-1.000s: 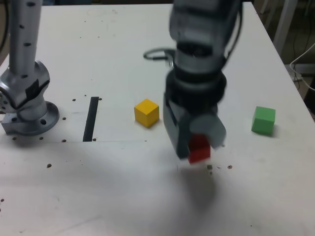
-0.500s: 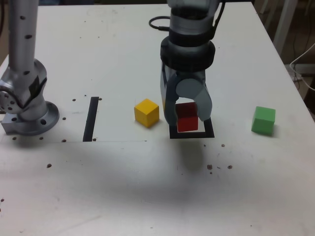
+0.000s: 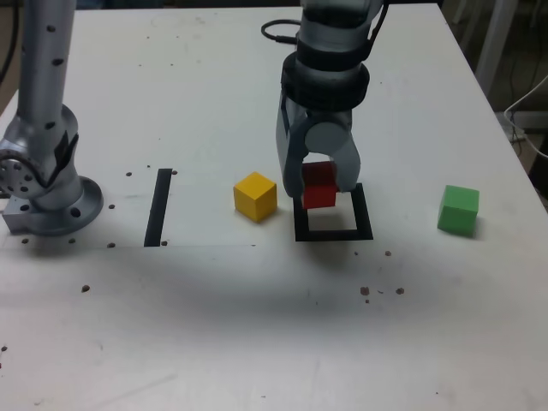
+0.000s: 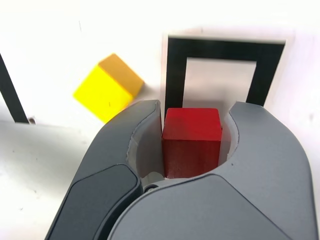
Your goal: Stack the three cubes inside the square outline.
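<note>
So right now I've got the red cube [image 4: 192, 142] pinched in my end effector [image 3: 319, 181], fingers [image 4: 145, 145] pressed in on both sides of it, and I'm holding it up over the black square outline [image 3: 333, 235] on the counter [image 3: 205, 325]. I'd call this the placing step for the first cube, nothing is stacked yet. The yellow cube [image 3: 255, 196] sits just beside the outline, on the exterior view's left, and it's turned at an angle to the frame. The green cube [image 3: 458, 210] is well apart from it, over on the exterior view's right

Next move, imo: I look a bit off to the side where the yellow one is, so I'd want to nudge back over the white middle, square the red cube up with the tape, then lower it gently and only let go once it's flat. Main thing that could go wrong is my finger bumping the yellow cube on the way down, or the base landing on the tape and leaving a crooked start for the other two
</note>
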{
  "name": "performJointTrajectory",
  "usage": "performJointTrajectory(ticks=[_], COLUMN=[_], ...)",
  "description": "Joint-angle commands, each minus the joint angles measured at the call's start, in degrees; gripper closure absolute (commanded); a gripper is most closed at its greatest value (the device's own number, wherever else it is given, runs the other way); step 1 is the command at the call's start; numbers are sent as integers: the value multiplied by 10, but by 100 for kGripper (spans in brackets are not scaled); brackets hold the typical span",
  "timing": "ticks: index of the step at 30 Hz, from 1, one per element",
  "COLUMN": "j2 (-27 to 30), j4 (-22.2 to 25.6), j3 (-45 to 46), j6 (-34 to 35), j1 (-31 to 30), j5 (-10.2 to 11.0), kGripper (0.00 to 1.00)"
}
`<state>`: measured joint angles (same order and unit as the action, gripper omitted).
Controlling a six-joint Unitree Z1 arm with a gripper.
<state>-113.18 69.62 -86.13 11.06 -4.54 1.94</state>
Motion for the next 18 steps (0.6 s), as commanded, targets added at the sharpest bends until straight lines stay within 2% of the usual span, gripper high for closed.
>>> performJointTrajectory(ticks=[1, 18], j2=[-5, -38], j4=[-3, -48], j3=[4, 18], j6=[-1, 0], j1=[6, 15], j5=[3, 13], kGripper=[63, 62])
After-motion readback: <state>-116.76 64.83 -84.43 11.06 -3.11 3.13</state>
